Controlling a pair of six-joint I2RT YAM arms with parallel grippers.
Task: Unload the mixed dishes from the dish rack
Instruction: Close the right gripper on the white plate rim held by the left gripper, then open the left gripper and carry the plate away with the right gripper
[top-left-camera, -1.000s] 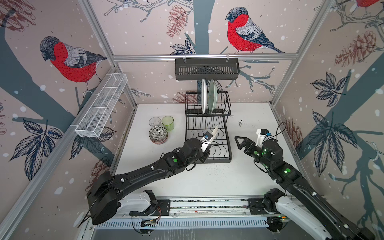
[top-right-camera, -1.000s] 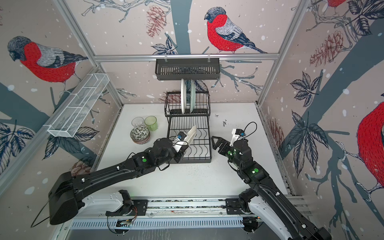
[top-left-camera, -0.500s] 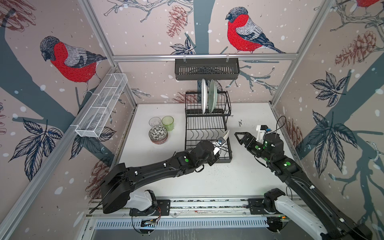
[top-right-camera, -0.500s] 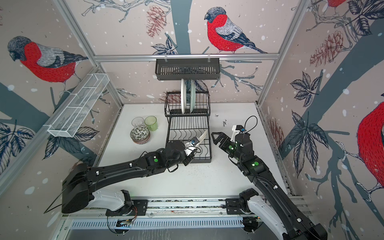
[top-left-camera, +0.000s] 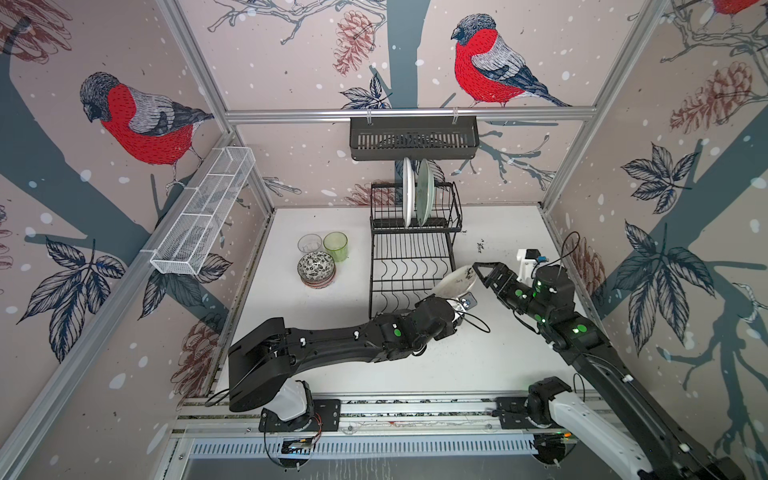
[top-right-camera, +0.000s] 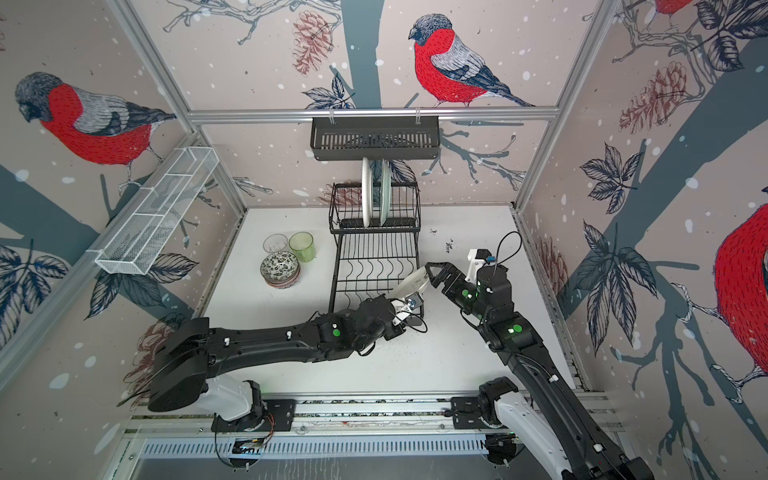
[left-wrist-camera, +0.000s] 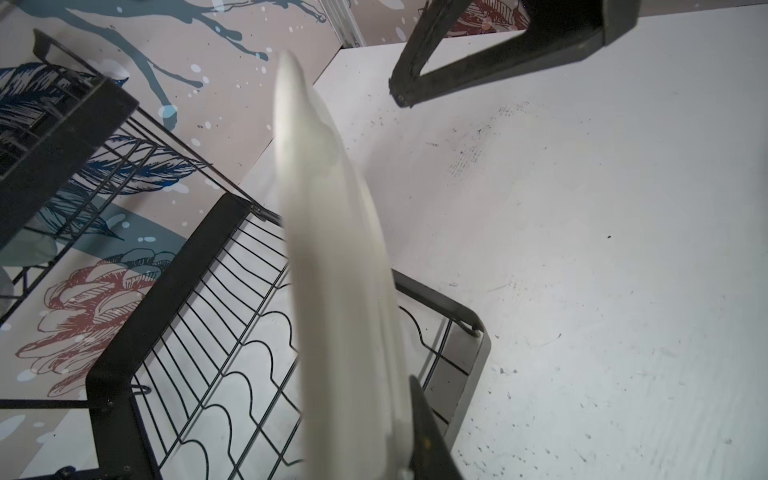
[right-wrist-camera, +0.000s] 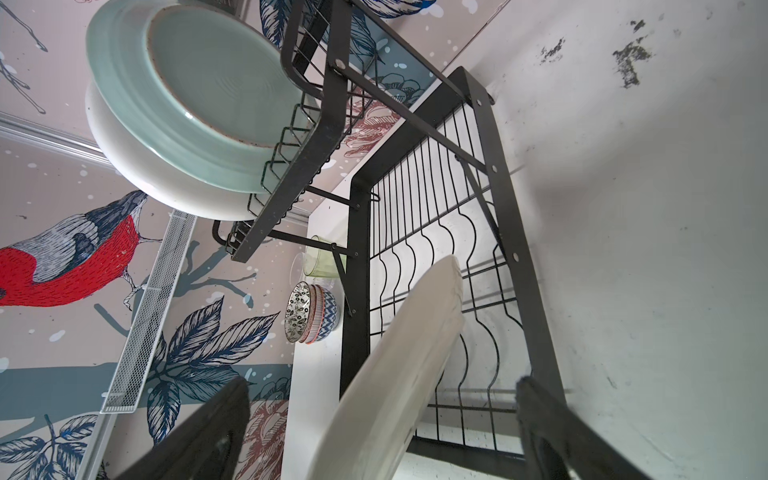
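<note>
Lab test booth (mock kitchen): aluminium frame (top-left-camera: 291, 116), bird-print wall panels (top-left-camera: 291, 54).

The dish rack (top-left-camera: 446, 226) is thin black metal wire, not shiny. The cream plate (right-wrist-camera: 399, 374) looks smooth and a bit shiny. The pale green plate (right-wrist-camera: 208, 83) is glossy. The white table (top-left-camera: 498, 357) is dull, with dark scuffs.

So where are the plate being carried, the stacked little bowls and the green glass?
cream plate (top-left-camera: 456, 281), in a top view, middle of its pale face.
stacked bowls (top-left-camera: 316, 266), in a top view, patterned inside of the uppermost bowl.
green glass (top-left-camera: 336, 251), in a top view, its side wall.
</note>
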